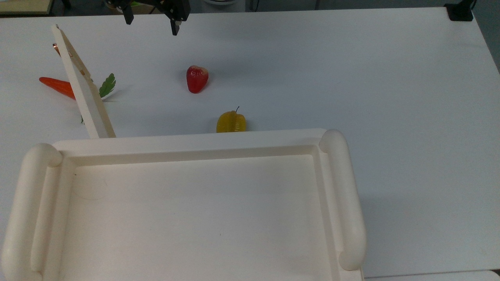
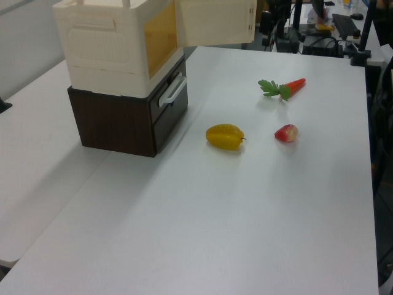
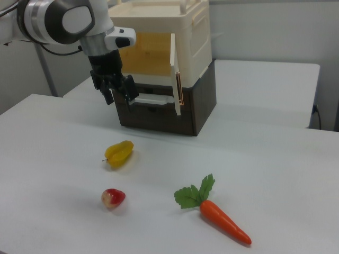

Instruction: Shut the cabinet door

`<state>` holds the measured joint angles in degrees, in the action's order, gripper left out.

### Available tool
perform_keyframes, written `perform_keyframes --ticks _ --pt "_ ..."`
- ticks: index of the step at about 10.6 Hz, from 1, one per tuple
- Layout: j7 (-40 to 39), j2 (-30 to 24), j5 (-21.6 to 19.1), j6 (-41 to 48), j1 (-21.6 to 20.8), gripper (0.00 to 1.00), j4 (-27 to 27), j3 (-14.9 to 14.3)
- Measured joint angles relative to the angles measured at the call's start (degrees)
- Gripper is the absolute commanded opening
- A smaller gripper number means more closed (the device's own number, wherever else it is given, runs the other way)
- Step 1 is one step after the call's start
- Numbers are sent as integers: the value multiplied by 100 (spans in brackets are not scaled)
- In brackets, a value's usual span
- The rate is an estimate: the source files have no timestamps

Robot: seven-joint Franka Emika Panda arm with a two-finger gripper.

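Note:
The cabinet is a large cream box with a tray-like top, standing on a dark brown drawer unit. Its cabinet door stands wide open, swung out from the front's left corner in the top view. The same door shows its flat face in the left view and its thin edge in the right view. My gripper hovers open above the table, to the right of the door's free end in the top view and apart from it. In the right view the gripper hangs before the cabinet's open front, holding nothing.
On the white table lie a red strawberry-like fruit, a yellow starfruit close to the cabinet front, and a carrot with green leaves, partly behind the open door in the top view. A white drawer handle sits below the opening.

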<state>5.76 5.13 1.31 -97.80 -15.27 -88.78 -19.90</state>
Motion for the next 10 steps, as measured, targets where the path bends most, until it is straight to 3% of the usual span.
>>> perform_keyframes --ticks 10 --pt "-352 0 0 60 3 97 -5 0"
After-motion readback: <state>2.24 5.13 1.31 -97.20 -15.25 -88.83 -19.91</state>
